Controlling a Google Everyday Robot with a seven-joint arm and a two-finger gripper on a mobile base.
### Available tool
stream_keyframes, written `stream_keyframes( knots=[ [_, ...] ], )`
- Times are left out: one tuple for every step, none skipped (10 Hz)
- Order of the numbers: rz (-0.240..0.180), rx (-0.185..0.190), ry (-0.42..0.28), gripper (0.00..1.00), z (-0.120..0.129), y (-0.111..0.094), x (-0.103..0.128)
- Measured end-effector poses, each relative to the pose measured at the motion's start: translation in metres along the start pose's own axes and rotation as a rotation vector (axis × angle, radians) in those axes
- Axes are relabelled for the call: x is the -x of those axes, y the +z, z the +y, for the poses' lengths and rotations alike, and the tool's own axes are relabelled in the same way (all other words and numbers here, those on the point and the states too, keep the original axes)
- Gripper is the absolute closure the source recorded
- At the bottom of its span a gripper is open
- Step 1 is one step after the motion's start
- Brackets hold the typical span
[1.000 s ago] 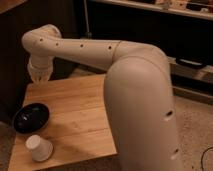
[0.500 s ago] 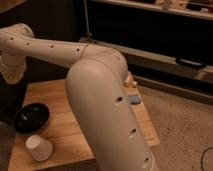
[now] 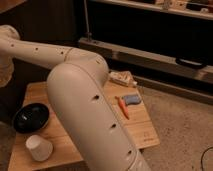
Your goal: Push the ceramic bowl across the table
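The low plank table (image 3: 145,132) stands before dark shelving. At the far left edge my gripper (image 3: 4,72) hangs by the table's left end, and I cannot tell whether it is released or clenched. The ceramic bowl (image 3: 31,117) sits lower and just right of it, on the table's left side, with a white cup (image 3: 39,148) near its front. I judge the push should run rightward.

light wooden table (image 3: 142,131) carries ceramic bowl (image 3: 31,117) at left, white cup (image 3: 39,148) near it, orange stick (image 3: 123,106) beside blue object (image 3: 131,99), packet (image 3: 122,78) at far edge. gripper (image 3: 4,75) at frame's left edge.
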Motion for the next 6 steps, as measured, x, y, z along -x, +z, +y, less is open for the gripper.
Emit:
stream_keyframes(
  knots=[
    [0.001, 0.001, -0.002, 0.96, 0.0016, 0.0011, -0.0002],
    [0.001, 0.002, -0.003, 0.96, 0.0024, 0.0010, -0.0002],
    [0.001, 0.000, -0.002, 0.96, 0.0010, 0.0007, -0.0001],
    [0.001, 0.007, -0.004, 0.96, 0.0012, 0.0013, 0.0001],
    [-0.009, 0.017, -0.014, 0.96, 0.0010, 0.0016, 0.0024],
    [-0.020, 0.023, -0.025, 0.96, -0.0016, 0.0024, 0.0067]
  ],
)
